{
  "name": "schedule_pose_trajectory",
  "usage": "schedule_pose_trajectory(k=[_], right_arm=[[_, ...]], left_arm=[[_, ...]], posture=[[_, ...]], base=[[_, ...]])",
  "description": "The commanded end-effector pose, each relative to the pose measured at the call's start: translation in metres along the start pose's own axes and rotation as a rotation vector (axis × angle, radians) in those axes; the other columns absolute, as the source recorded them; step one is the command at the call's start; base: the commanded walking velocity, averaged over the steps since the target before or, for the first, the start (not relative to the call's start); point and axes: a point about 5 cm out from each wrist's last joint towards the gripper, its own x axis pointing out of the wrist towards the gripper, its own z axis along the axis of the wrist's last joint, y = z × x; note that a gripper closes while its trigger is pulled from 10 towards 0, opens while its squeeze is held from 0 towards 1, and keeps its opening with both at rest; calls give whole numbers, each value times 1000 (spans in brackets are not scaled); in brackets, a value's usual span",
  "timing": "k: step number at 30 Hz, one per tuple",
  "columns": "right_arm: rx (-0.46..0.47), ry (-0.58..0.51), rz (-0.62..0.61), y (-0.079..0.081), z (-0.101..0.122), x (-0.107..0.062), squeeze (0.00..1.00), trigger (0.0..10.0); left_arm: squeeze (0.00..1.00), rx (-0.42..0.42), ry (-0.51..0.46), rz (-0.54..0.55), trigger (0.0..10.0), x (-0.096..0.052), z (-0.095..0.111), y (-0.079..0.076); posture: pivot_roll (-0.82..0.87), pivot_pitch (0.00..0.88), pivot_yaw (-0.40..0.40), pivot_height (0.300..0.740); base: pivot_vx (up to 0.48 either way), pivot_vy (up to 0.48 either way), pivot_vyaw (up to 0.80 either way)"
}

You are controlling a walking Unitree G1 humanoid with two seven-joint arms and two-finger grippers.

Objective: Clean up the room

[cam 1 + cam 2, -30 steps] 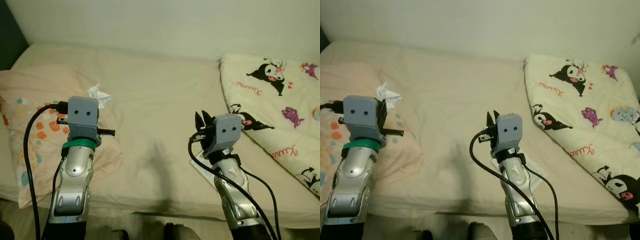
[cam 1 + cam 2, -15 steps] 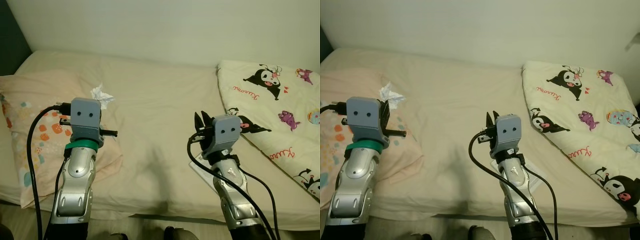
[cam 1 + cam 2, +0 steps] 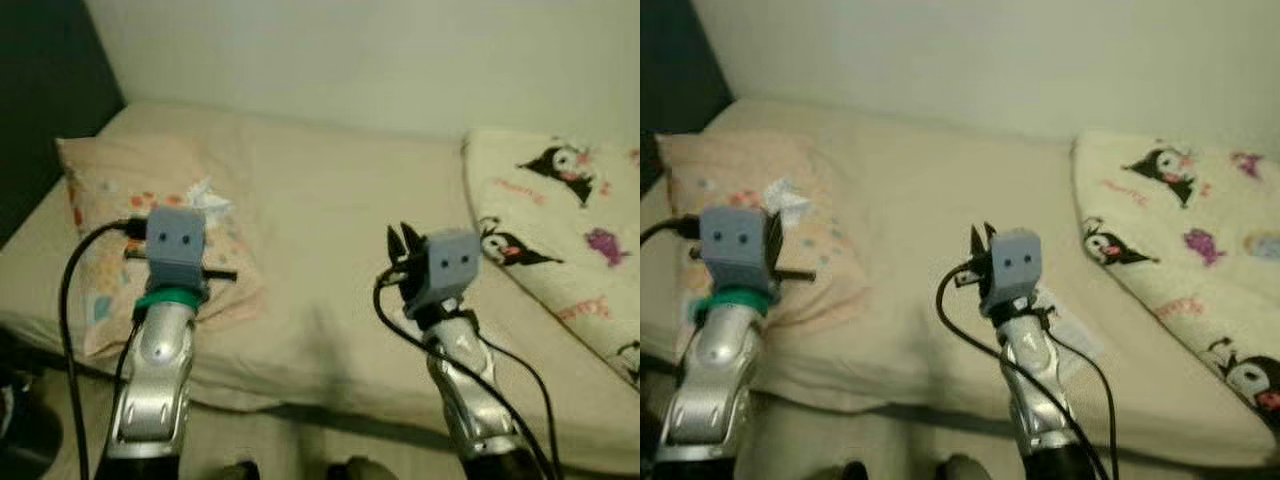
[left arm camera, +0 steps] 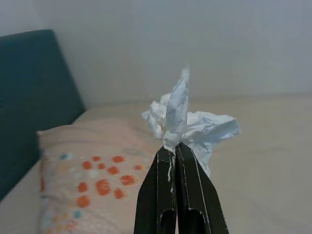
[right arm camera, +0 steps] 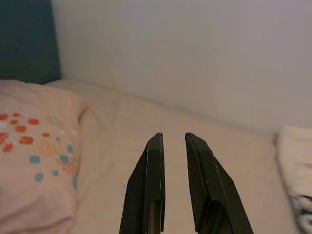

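Note:
A crumpled white tissue (image 4: 187, 122) is pinched between the black fingers of my left gripper (image 4: 174, 148), which is shut on it and held up over the pink patterned pillow (image 3: 120, 200). From the head views the tissue (image 3: 785, 196) peeks out just beyond the left wrist block (image 3: 177, 243). My right gripper (image 5: 173, 139) is raised over the middle of the bed with a narrow gap between its fingers and nothing in it; its tips (image 3: 403, 238) point toward the wall.
The cream bed (image 3: 330, 210) runs along a pale wall. A white cartoon-print blanket (image 3: 560, 210) lies at the right. A flat white paper (image 3: 1070, 330) lies on the bed beneath the right arm. A dark headboard (image 3: 50, 110) stands at the left.
The whole view has shifted right and blurred, so the camera turned left; the headboard and the bed's left edge now show. Both arms keep their poses, tissue still held.

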Motion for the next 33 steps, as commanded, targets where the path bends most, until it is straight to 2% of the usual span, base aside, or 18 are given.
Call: schedule_pose_trajectory(k=[1, 18, 27, 33], right_arm=[[21, 13, -5, 2, -4, -4, 0, 10000], [20, 17, 11, 4, -4, -5, 0, 10000], [23, 17, 14, 3, -5, -5, 0, 10000], [25, 35, 5, 3, -9, -6, 0, 10000]], left_arm=[[0, 7, 26, 3, 10000, -3, -6, 2], [0, 12, 34, 2, 10000, -5, -7, 2], [0, 22, 56, -9, 10000, -6, -11, 1], [0, 30, 115, -48, 10000, -10, -22, -4]], posture=[[-70, 42, -14, 740], [-69, 50, -14, 740], [-70, 51, -14, 740], [-66, 49, -13, 740]], base=[[-307, 0, 0], [-304, 0, 0], [0, 0, 773], [0, 0, 782]])
